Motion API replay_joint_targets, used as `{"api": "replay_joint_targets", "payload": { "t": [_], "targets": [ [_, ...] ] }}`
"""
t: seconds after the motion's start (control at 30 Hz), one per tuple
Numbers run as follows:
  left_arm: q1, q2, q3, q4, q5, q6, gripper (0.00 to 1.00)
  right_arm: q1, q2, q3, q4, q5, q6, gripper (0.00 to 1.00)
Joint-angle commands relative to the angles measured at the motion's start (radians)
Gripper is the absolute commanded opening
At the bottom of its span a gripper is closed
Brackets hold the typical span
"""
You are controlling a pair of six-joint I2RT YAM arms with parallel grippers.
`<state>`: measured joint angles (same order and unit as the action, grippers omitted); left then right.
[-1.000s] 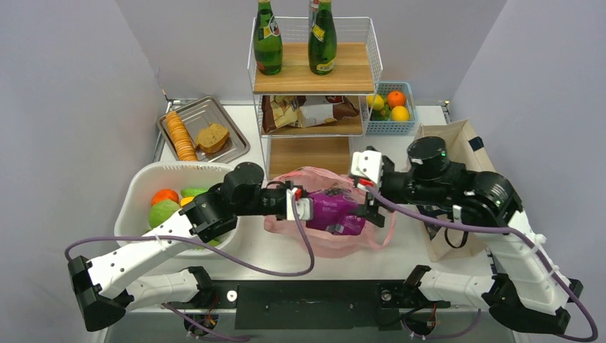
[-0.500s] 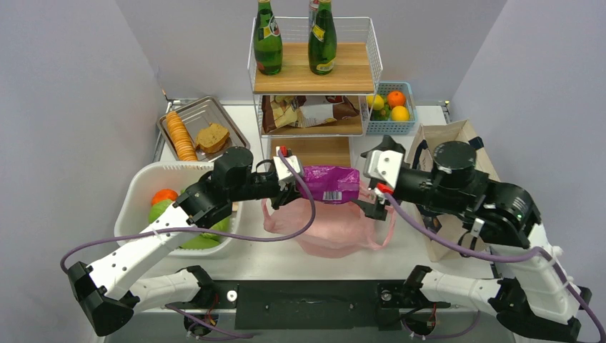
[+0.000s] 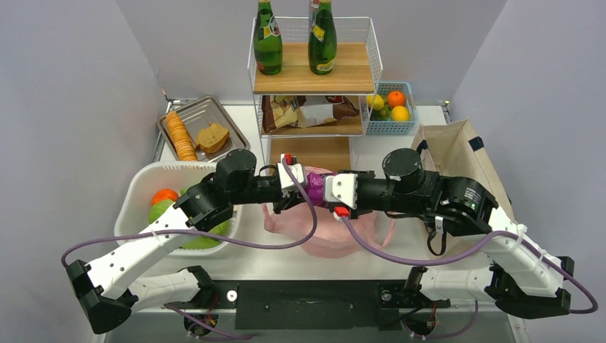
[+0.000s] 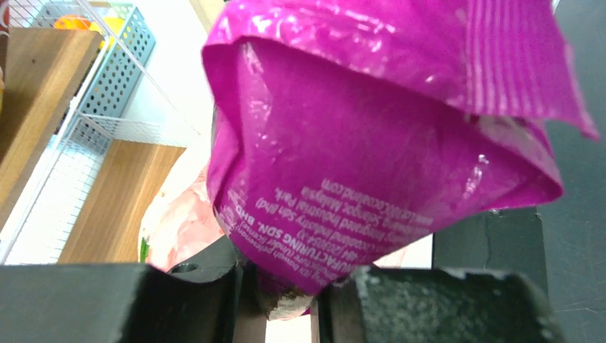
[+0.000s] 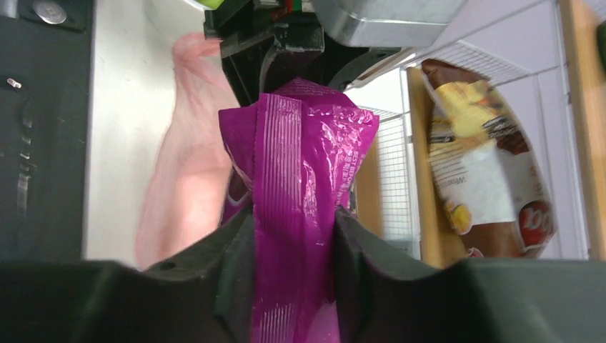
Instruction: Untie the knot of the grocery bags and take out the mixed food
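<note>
Your left gripper (image 4: 282, 294) and right gripper (image 5: 293, 246) each pinched an end of the packet (image 4: 371, 164) over the bag (image 3: 330, 241).

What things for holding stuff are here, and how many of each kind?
Pink bag: 1
Beige tote: 1
White tub: 1
Metal tray: 1
Blue basket: 1
Wire shelf rack: 1
Total: 6, not counting the purple snack packet pinched by the left tool and the right tool.
</note>
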<state>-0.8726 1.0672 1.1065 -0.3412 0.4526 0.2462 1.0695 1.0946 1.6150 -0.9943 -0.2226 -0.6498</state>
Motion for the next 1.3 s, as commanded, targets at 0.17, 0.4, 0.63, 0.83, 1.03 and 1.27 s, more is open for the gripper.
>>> {"api": "replay_joint_targets", "payload": {
  "t": [0.17,0.4,0.63,0.83,1.03,1.27],
  "targets": [
    [0.107,-0.102,0.064,0.041,0.092,-0.01,0.07,-0.044,-0.075,0.007,0.033,0.025,0.015,0.0],
    [0.102,-0.127,0.064,0.085,0.099,0.0,0.59,-0.092,-0.071,0.045,0.043,-0.11,0.083,0.0],
    [0.027,-0.081,0.082,0.093,0.087,0.051,0.63,-0.091,-0.049,0.056,0.077,-0.155,0.121,0.0],
    [-0.051,-0.074,0.059,0.037,0.073,0.032,0.71,-0.092,-0.049,0.057,0.085,-0.14,0.119,0.0],
    [-0.054,-0.103,0.035,-0.022,0.042,0.06,0.76,-0.1,-0.062,0.033,0.083,-0.12,0.108,0.0],
    [-0.055,-0.163,-0.038,-0.013,-0.055,0.086,0.76,-0.161,-0.073,0.006,0.16,-0.126,0.233,0.0]
  ]
}}
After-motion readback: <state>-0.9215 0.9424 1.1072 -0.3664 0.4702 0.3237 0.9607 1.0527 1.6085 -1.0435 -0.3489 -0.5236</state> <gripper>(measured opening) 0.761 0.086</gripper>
